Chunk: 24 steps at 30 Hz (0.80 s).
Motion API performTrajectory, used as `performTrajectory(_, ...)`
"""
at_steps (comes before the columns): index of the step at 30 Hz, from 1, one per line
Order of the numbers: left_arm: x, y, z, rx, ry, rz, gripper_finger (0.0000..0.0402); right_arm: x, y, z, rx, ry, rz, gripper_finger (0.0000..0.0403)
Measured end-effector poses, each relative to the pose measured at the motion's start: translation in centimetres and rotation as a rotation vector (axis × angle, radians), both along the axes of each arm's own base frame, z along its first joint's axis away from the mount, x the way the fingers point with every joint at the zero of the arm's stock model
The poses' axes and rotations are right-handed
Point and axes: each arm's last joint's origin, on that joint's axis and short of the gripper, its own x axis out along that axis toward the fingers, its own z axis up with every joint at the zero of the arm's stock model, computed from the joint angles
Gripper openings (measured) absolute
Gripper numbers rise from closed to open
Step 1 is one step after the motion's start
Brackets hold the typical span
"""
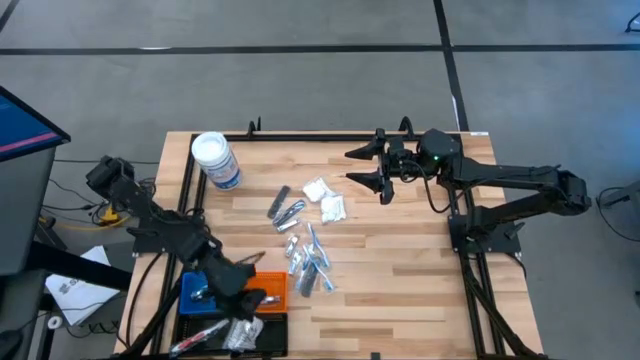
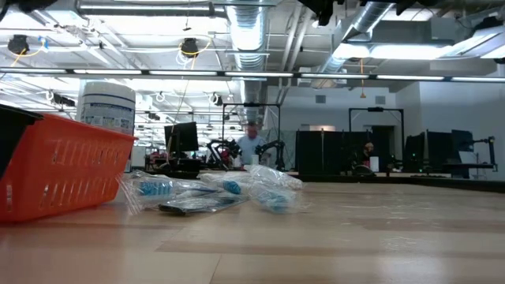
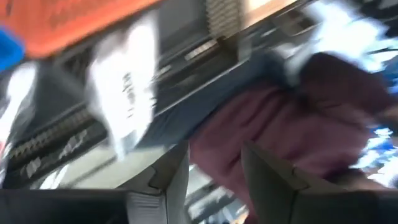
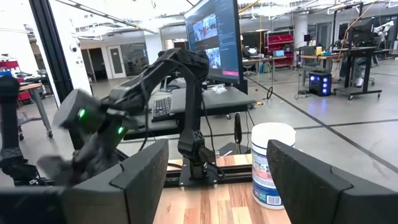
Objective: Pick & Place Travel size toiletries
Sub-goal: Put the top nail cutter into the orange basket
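Here, the toiletries (image 1: 308, 262) lie heaped mid-table, some already in the black tray (image 1: 232, 333). My left gripper (image 1: 243, 300) hovers over the trays, fingers parted, empty; I judge a drop-off. Next: fetch another. My right gripper (image 1: 366, 166) waits spread wide.

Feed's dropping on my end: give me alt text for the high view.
The left pincer hangs over the orange tray at the table's near left corner. Loose toiletries lie mid-table, a white-lidded jar stands far left, and the right pincer waits open at the far edge.
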Motion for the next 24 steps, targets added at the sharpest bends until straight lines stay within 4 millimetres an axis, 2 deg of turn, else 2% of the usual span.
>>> performTrajectory(4,-0.4,1.8,2.1,0.083,-0.195,0.076,0.0143,0.0,0.0,0.0,0.000,0.002,-0.002,0.0265)
performTrajectory(8,-0.3,3.6,3.3,0.224,-0.368,0.131,0.0143,-0.1,-0.4,0.0,0.001,0.004,-0.015,0.0265)
performTrajectory(14,0.7,6.1,3.7,0.541,-0.546,0.126,0.0143,-0.3,-1.2,-0.4,0.016,0.040,-0.046,0.0265)
performTrajectory(24,2.0,8.8,3.6,0.851,-0.655,-0.056,0.0143,-0.2,-1.1,-1.4,0.072,0.147,-0.040,0.0265)
